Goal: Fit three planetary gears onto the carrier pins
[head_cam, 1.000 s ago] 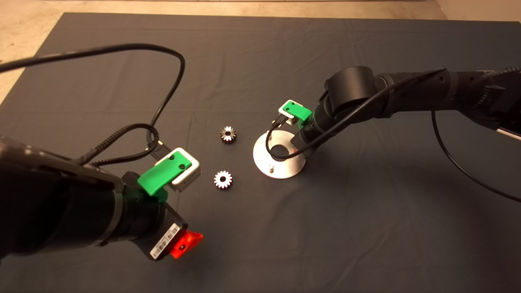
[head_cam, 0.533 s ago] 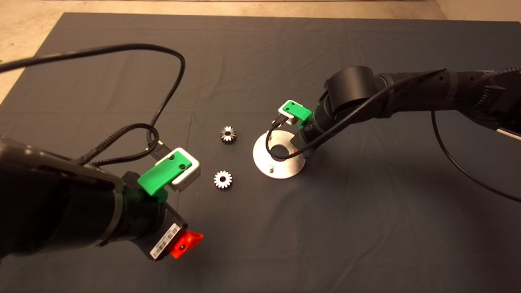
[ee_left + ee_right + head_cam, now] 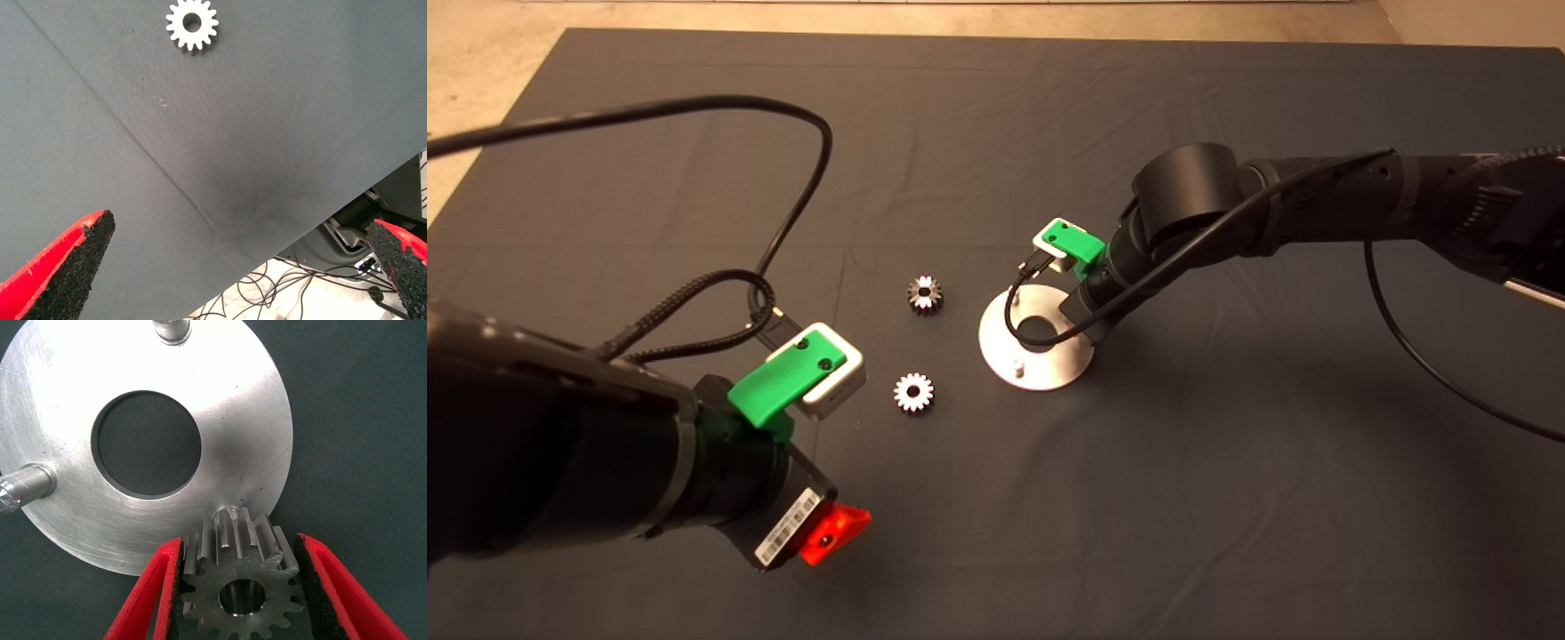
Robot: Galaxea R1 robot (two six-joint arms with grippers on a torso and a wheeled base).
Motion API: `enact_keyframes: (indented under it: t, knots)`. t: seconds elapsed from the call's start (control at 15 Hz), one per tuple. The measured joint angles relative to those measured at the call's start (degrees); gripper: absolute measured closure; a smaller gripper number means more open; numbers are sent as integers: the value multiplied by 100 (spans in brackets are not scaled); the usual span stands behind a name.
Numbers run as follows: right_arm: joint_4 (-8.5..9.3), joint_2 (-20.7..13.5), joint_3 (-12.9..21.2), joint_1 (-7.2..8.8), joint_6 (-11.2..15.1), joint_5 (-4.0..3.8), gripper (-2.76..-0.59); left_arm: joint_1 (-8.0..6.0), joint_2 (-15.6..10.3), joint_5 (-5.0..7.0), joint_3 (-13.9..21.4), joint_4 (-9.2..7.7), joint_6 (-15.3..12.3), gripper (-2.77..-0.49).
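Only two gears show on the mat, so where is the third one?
The third gear is clamped in the right claw, directly above a carrier pin at the disc's edge, not yet seated.

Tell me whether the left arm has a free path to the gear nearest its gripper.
Probably yes. The left gripper is open, and only bare mat lies between it and the nearest gear. The right gripper is busy at the carrier disc.
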Motion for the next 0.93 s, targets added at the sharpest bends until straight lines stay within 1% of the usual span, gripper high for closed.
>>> enact_keyframes:
  t: [0.13,0.27,0.33,0.4,0.47,0.6,0.67,0.93]
  knots:
    - [0,5,-1,0,0,0,-102,0,0,0,0,0,0,-277]
    - [0,38,-12,0,0,-47,-102,-1,0,0,0,0,-1,-277]
    - [-1,66,-30,0,0,-85,-102,-1,0,-2,0,0,-2,-277]
    - [-21,93,-84,-38,-2,-27,-103,-1,1,-2,0,0,-2,-277]
    - [-116,99,-150,-136,0,11,-103,-12,0,0,0,-4,-2,-277]
    - [-112,126,-265,-149,-6,74,-103,-15,0,5,12,-6,-2,-277]
    - [-107,137,-317,-157,-6,89,-103,-15,1,-2,12,-4,-2,-277]
    - [-113,140,-329,-160,-6,91,-103,-15,0,2,12,-4,-2,-277]
